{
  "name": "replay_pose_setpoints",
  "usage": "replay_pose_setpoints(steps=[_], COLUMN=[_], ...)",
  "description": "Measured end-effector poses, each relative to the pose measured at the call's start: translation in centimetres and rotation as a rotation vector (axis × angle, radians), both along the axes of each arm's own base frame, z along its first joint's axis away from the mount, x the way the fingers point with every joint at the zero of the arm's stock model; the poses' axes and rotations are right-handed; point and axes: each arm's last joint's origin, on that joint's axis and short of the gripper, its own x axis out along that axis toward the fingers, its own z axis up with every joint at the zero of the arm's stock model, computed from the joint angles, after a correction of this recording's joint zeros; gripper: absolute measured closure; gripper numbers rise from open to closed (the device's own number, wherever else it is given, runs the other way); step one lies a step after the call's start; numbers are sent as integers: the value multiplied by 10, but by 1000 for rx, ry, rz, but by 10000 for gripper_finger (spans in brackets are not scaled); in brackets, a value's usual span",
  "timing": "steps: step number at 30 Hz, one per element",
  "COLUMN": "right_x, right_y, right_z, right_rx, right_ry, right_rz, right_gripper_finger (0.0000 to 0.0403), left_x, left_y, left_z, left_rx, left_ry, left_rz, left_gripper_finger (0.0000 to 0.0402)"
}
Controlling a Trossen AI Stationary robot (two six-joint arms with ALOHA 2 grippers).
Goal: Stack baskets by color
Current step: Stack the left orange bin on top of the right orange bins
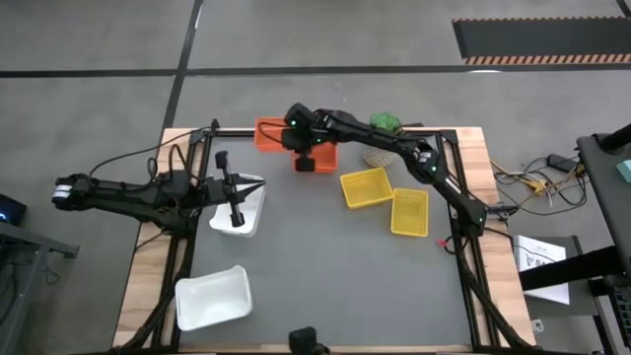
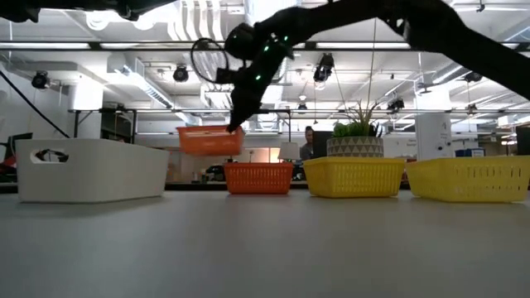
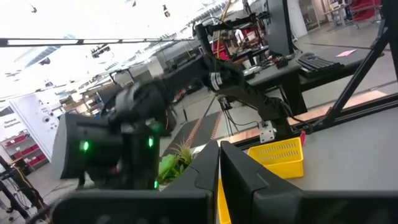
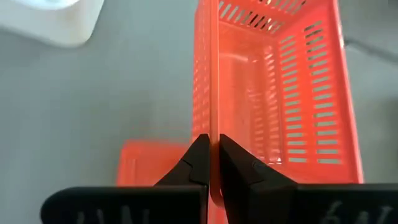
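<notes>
**Listener:** What does the overhead view show?

**Robot:** My right gripper (image 1: 299, 148) reaches to the table's far edge, arm stretched long, over an orange basket (image 1: 271, 133). Two yellow baskets (image 1: 366, 187) lie just behind my wrist, back along the arm. My left gripper (image 1: 237, 215) waits, closed and empty, over a white basket (image 1: 246, 219), with another white basket (image 1: 211, 299) nearer the front.

**Listener:** And from table height?

**Robot:** I hold a lifted orange basket (image 2: 210, 141) in the air, just beside and above a second orange basket (image 2: 259, 177) resting on the table. I judge I hold it high so that it clears that one's rim before nesting. A potted plant (image 2: 358, 137) stands behind.

**Listener:** The left wrist?

**Robot:** My left fingers are shut on nothing; a yellow basket (image 3: 277, 157) lies beyond them.

**Listener:** The right wrist?

**Robot:** My fingers (image 4: 199, 165) pinch one thin side wall of the basket, clamped tight, so it hangs from that edge. Another orange basket (image 4: 149, 163) shows below.
</notes>
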Motion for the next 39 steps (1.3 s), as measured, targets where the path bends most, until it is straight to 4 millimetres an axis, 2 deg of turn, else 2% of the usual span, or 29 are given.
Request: replay_pose_setpoints(steps=[5, 10, 19, 23, 33, 39], right_x=[-25, -36, -50, -58, -94, -98], right_y=[8, 13, 18, 21, 36, 37], right_z=[21, 30, 9, 7, -4, -28], right_rx=[78, 113, 157, 115, 79, 73], right_ry=[99, 136, 231, 171, 73, 43], right_rz=[-56, -84, -137, -134, -116, -121], right_gripper_finger=[394, 394, 394, 394, 394, 394], left_x=[0, 0, 0, 0, 0, 0], left_y=[0, 0, 0, 0, 0, 0], left_z=[0, 0, 0, 0, 0, 1], left_rx=[0, 0, 0, -1, -1, 5], left_ry=[0, 0, 1, 2, -4, -15], left_rz=[0, 0, 0, 0, 0, 1], left_gripper_finger=[402, 402, 402, 402, 402, 402])
